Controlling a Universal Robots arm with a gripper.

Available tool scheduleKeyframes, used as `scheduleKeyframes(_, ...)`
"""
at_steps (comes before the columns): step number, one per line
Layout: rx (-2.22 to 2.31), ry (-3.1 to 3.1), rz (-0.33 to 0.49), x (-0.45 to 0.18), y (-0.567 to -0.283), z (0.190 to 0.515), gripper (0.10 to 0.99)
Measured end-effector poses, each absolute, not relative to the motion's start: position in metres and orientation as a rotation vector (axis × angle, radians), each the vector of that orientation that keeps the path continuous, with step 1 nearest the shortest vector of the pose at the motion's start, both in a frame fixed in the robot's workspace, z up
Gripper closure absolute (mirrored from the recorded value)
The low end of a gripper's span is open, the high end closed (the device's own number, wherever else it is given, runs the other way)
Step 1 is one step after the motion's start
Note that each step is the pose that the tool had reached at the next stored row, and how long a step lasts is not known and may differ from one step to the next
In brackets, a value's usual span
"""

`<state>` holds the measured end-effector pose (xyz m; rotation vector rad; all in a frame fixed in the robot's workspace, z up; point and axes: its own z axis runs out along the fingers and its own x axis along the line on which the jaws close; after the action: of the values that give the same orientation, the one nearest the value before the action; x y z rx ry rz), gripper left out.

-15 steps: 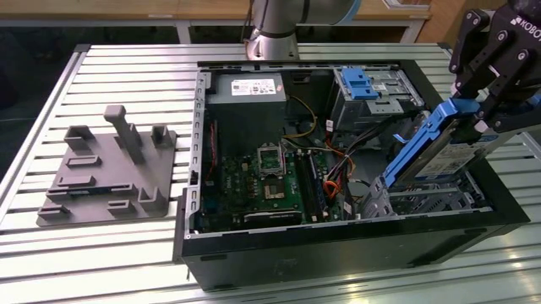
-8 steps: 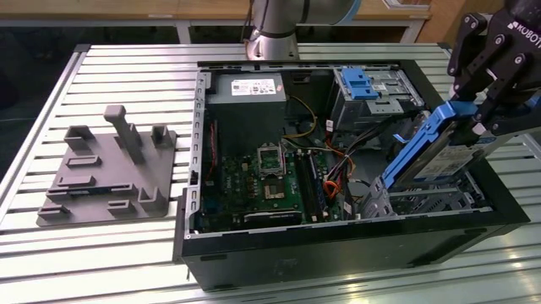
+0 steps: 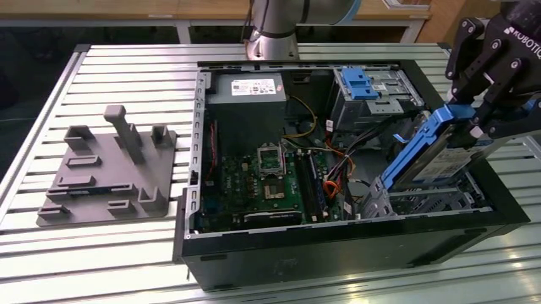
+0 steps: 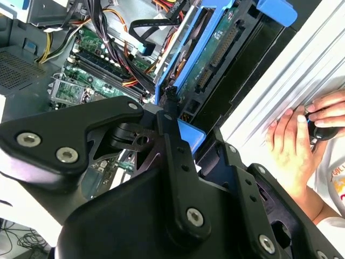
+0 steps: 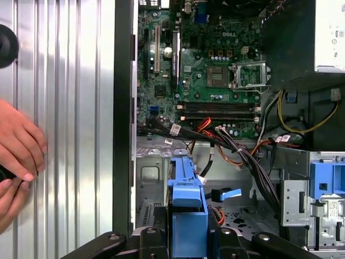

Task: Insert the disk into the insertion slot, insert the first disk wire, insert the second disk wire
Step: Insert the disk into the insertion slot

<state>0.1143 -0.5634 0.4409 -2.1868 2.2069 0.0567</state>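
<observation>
In the exterior view my gripper (image 3: 472,121) is shut on the upper end of the disk (image 3: 432,155), a grey drive in a bright blue carrier. The disk hangs steeply tilted, its lower end down at the mouth of the insertion slot (image 3: 427,201), the perforated silver cage in the case's near right corner. The first wrist view looks down the blue carrier (image 5: 186,200) between my black fingers (image 5: 151,240) into the cage (image 5: 153,175). The second wrist view has the disk (image 4: 213,51) edge-on. Loose black and orange wires (image 5: 237,156) run beside the cage; which are the disk wires I cannot tell.
The open computer case (image 3: 338,250) lies on a slatted metal table (image 3: 101,247). A taller cage with a blue latch (image 3: 365,85) stands at the back. A grey fixture block (image 3: 110,168) sits at the exterior view's left. A person's hands (image 5: 19,148) rest on the table beside the case.
</observation>
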Motion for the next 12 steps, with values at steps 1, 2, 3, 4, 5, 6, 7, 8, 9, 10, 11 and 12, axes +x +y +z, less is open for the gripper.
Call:
scheduleKeyframes(1, -2.187, 2.207, 0.057, 0.1143, -0.5634, 0.4403, 0.722)
scheduleKeyframes(2, -2.187, 2.207, 0.057, 0.1143, -0.5635, 0.4397, 0.722)
scheduleKeyframes(3, -2.187, 2.207, 0.058, 0.1144, -0.5635, 0.4391, 0.722)
scheduleKeyframes(4, -2.187, 2.208, 0.058, 0.1143, -0.5635, 0.4385, 0.722)
scheduleKeyframes(5, -2.187, 2.208, 0.058, 0.1144, -0.5636, 0.4378, 0.722)
scheduleKeyframes(6, -2.188, 2.208, 0.059, 0.1144, -0.5636, 0.4370, 0.722)
scheduleKeyframes(7, -2.188, 2.208, 0.059, 0.1144, -0.5637, 0.4363, 0.722)
scheduleKeyframes(8, -2.188, 2.208, 0.059, 0.1144, -0.5637, 0.4354, 0.722)
scheduleKeyframes(9, -2.188, 2.208, 0.059, 0.1144, -0.5637, 0.4345, 0.722)
scheduleKeyframes(10, -2.188, 2.208, 0.059, 0.1144, -0.5637, 0.4335, 0.722)
scheduleKeyframes(11, -2.188, 2.208, 0.059, 0.1144, -0.5637, 0.4323, 0.722)
scheduleKeyframes(12, -2.188, 2.208, 0.059, 0.1144, -0.5637, 0.4308, 0.722)
